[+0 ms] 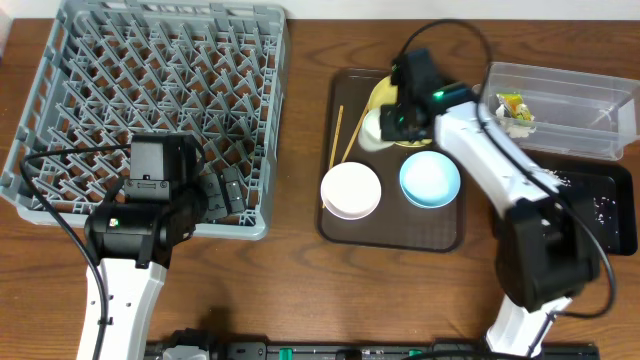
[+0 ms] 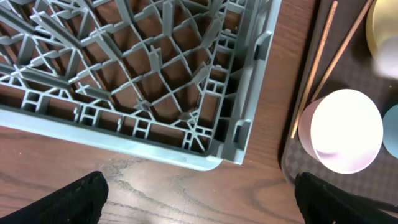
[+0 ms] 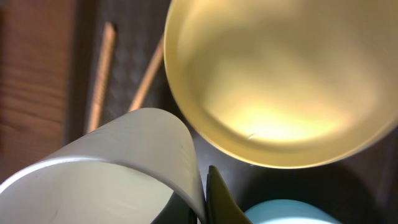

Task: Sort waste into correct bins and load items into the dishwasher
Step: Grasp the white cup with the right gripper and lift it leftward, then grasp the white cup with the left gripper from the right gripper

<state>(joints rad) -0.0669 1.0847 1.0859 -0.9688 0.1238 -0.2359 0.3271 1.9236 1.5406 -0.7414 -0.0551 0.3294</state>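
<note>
Presently in hand: the loading step is getting under way, with the cup (image 1: pixel 372 128) being taken as the first piece for the rack (image 1: pixel 272 130).
Right gripper (image 3: pixel 203 200): it is pinching the cup's thin wall at the rim, jaws drawn together on it.
Cup: it is held tilted above the tray (image 1: pixel 390 228), over the plate's edge and near the chopsticks (image 1: pixel 338 128).
Left gripper (image 1: pixel 222 192): it is hovering over the rack's near right corner with jaws wide apart, holding nothing.
Rack: it is lying left of the tray, well apart from the cup.
Waste: the wrapper (image 1: pixel 515 105) is lying in the tub (image 1: pixel 600 100), so sorting is looking largely done.
Next move: judging from this, the cup is needing a straight lift clear of the plate's edge. After that comes a carry leftward over the tray's rim to the rack's pegs.
Watching for: a rim pinch is likely leaving the cup free to swing, so a slow lift is seeming wise. The left gripper is also standing close to the drop zone.
</note>
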